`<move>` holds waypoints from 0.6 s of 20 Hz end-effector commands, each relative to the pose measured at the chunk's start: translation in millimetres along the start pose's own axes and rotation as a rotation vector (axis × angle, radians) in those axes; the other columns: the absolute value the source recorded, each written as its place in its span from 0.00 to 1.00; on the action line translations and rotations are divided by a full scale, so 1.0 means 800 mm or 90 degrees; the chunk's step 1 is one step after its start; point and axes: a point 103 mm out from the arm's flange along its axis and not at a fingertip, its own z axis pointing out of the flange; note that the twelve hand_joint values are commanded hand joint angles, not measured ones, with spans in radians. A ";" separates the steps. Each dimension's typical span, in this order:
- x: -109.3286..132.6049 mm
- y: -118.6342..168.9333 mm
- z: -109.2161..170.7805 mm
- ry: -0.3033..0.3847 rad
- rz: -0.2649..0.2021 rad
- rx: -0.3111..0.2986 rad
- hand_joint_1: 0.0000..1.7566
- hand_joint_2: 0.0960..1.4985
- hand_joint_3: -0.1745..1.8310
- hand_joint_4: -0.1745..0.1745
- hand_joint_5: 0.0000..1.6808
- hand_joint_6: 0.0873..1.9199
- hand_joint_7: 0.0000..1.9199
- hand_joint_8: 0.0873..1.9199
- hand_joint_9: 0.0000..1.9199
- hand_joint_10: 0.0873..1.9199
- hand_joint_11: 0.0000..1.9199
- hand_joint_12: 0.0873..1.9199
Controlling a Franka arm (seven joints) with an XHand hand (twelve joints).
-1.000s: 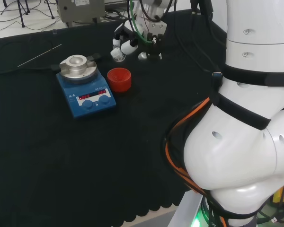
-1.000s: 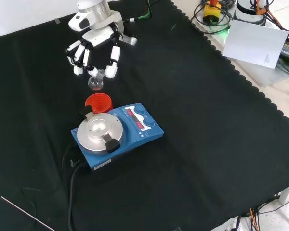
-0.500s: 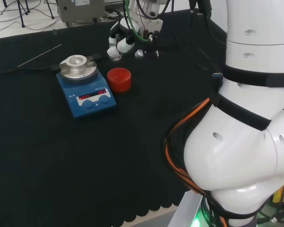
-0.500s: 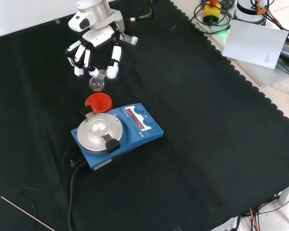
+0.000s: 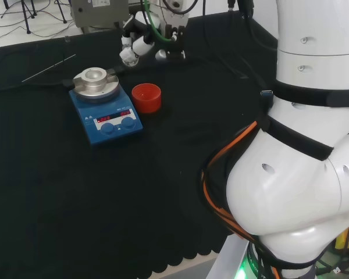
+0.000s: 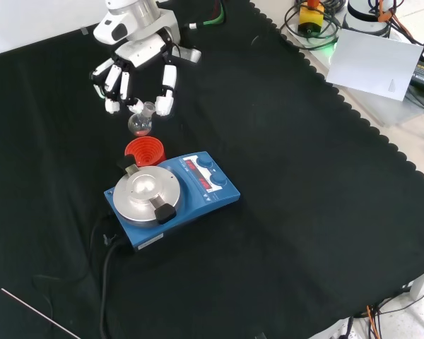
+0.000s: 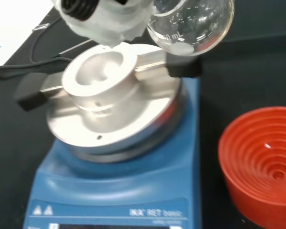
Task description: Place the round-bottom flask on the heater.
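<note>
Change: in the head view the hand (image 5: 141,42) has gone up and to the left since a second ago, from beside the red ring toward the upper middle of the frame, now above and right of the heater's plate; the front view shows only a slight shift to upper left.
Hand: upper left of the front view (image 6: 138,65), fingers pointing down and curled in around the neck of the flask.
Round-bottom flask: hangs from the fingers, clear of the cloth, in the upper left of the front view (image 6: 140,121), just above the red ring; a little red shows in its bulb there. In the wrist view its clear bulb (image 7: 193,24) sits at the upper right of the frame, beside the heater's plate.
Heater: blue box with a round silver plate, left of centre in the front view (image 6: 171,195), upper left in the head view (image 5: 102,106); nothing on the plate.
Red ribbed ring: on the cloth, touching or just beside the heater (image 6: 144,151), empty (image 7: 261,162).
Thin rod: lies on the cloth at the lower left of the front view (image 6: 39,316).
</note>
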 end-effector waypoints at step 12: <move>0.075 0.019 0.013 0.013 -0.079 0.052 0.58 0.51 0.41 1.00 0.58 0.59 0.24 0.27 0.28 0.28 0.01 0.70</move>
